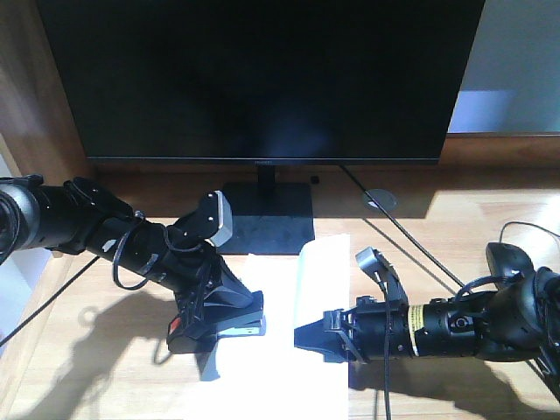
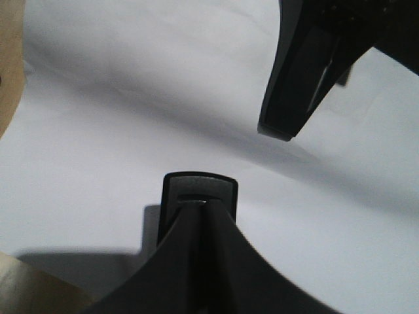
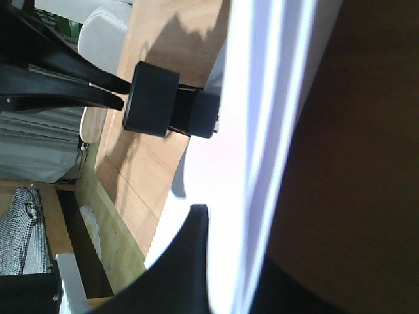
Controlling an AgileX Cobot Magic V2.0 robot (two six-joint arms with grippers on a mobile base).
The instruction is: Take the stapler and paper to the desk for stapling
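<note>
Two arms reach in over the tabletop from opposite sides, and between them we see the paper lying flat toward the front edge, its right side curled upward. Our left gripper is clamped shut on the stapler, which rests on the sheet's left edge with its orange-red patch facing outward. Our right gripper has its dark fingers closed on the paper's right half; the wrist view shows one finger beneath the raised sheet. Behind both, toward the rear edge, stands a black monitor on a square base, with a cable trailing across the wood to the right.
</note>
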